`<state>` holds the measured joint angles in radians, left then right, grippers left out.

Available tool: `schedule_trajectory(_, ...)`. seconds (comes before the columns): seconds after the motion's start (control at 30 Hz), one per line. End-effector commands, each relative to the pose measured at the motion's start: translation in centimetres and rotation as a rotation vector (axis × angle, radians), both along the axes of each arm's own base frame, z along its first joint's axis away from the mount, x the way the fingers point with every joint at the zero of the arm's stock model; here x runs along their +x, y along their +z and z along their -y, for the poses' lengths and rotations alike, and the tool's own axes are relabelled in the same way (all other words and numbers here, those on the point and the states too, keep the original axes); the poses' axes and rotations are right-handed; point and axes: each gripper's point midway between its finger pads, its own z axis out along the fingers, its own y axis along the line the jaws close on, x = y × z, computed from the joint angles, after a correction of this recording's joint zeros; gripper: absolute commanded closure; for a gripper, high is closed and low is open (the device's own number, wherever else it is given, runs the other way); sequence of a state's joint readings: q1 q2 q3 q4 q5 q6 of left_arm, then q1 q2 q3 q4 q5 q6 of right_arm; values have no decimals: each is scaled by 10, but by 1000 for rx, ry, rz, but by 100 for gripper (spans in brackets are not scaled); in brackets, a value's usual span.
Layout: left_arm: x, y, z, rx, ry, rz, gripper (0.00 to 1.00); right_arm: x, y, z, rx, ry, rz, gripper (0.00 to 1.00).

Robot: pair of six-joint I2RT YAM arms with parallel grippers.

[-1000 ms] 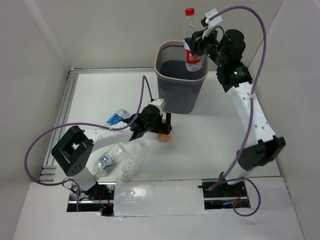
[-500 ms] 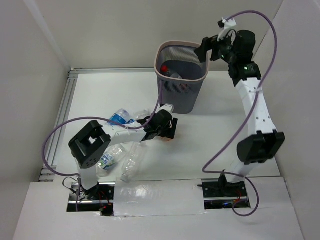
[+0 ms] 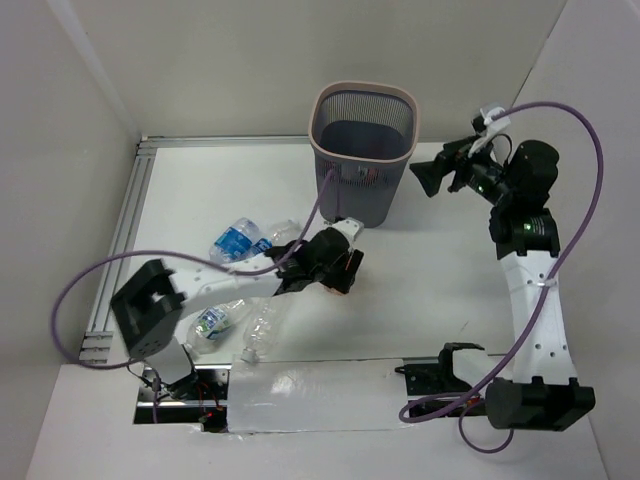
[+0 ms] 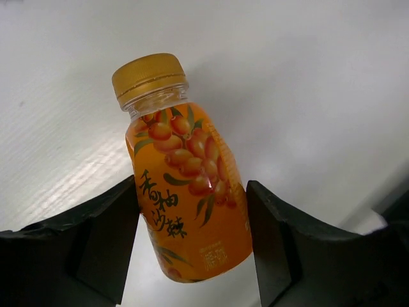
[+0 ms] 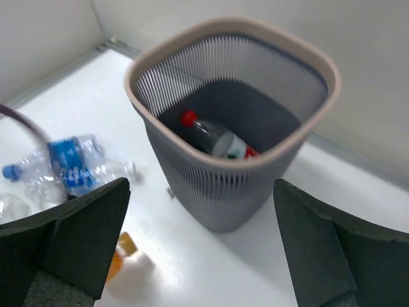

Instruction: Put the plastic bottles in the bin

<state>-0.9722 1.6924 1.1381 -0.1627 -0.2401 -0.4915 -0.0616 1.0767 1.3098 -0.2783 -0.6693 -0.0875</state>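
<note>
A short orange bottle [image 4: 185,192] with a gold cap is held above the white table. My left gripper [image 4: 192,246] is shut on it, both fingers against its sides. From above, that gripper [image 3: 340,272] sits just in front of the bin [image 3: 363,150], a dark mesh basket with a pale rim. A red-capped bottle [image 5: 214,135] lies inside the bin [image 5: 230,160]. My right gripper [image 3: 430,178] hangs open and empty to the right of the bin. A blue-labelled bottle [image 3: 238,240], a clear one [image 3: 285,232], a green-white one [image 3: 215,320] and an unlabelled one [image 3: 260,330] lie on the table.
White walls enclose the table at the back and on both sides. A metal rail [image 3: 120,240] runs along the left edge. Purple cables [image 3: 90,275] loop from both arms. The right wrist view also catches the orange bottle [image 5: 118,252] and the blue-labelled bottle [image 5: 70,163].
The red-labelled bottle dropped from my right gripper into the bin, and that gripper opened and swung right and down. My left gripper slid right onto the orange bottle and closed on it.
</note>
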Motion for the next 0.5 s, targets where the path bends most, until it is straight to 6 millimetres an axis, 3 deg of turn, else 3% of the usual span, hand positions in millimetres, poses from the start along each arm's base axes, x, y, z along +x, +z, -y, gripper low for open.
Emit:
schedule_trajectory(0.0,-44,134,22,-270,-286,164,97,-11,-12,16,-22,-42,23,6)
schedule_trajectory(0.03,-59,153,23,-320,-369,149,97,-13,-17,24,-22,-71,16,19)
schedule_trajectory(0.07,-57,189,22,-366,-398,197,97,-20,-15,35,-33,-111,40,62)
schedule_trajectory(0.1,-61,209,20,-386,-421,218,100,-19,-28,44,-21,-151,22,81)
schedule_trajectory(0.13,-56,224,17,-392,-414,242,100,-20,-29,54,-13,-203,26,94)
schedule_trajectory(0.17,-39,254,10,-403,-351,317,100,-26,-26,62,-24,-240,48,100)
schedule_trajectory(0.23,-19,289,1,-446,-299,407,100,-26,-33,70,-32,-287,27,100)
schedule_trajectory(0.27,-4,301,-2,-473,-254,435,100,-27,-37,71,-52,-286,16,100)
schedule_trajectory(0.33,32,349,-10,-571,-188,554,100,-33,-50,63,-63,-235,-31,100)
schedule_trajectory(0.37,55,344,-1,-580,-150,542,100,-34,-59,60,-83,-209,-44,100)
schedule_trajectory(0.4,74,372,-7,-615,-117,607,100,-38,-64,56,-91,-184,-50,100)
schedule_trajectory(0.47,111,383,-6,-634,-16,631,100,-45,-82,47,-96,-127,-93,98)
